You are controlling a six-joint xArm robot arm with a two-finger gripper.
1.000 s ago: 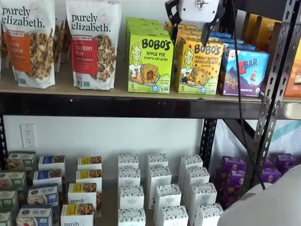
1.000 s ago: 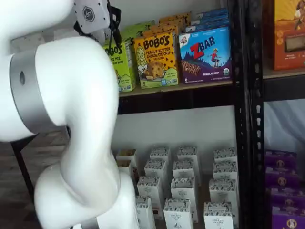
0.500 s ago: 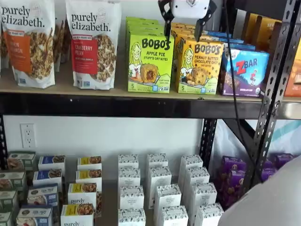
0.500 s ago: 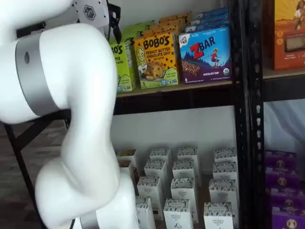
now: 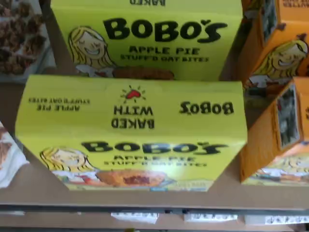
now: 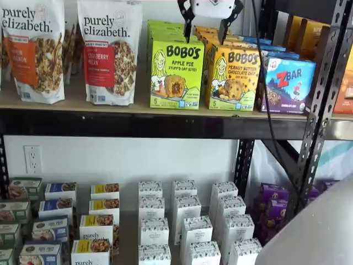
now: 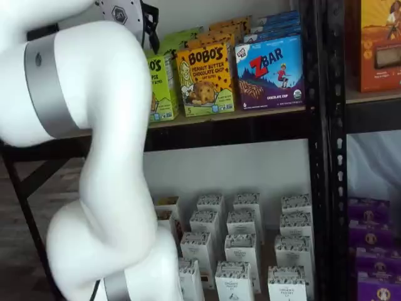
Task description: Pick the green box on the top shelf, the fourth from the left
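Overhead, my pincer hangs spread wide, its two black fingers parted and holding nothing, above the green box standing at the front of the top shelf beside the yellow-orange Bobo's box.

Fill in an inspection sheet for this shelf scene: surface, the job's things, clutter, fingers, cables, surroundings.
Surface: the top shelf is a tan board on a black beam, crowded with goods.
Job's things: the green box stands upright at the front of its row, untouched.
Clutter: an orange box and a blue box stand on one side, granola bags on the other.
Fingers: the gripper hangs open above the green and orange boxes, its fingers apart and holding nothing.
Cables: a black cable hangs beside the gripper.
Surroundings: white cartons fill the lower shelf; a wall socket shows.
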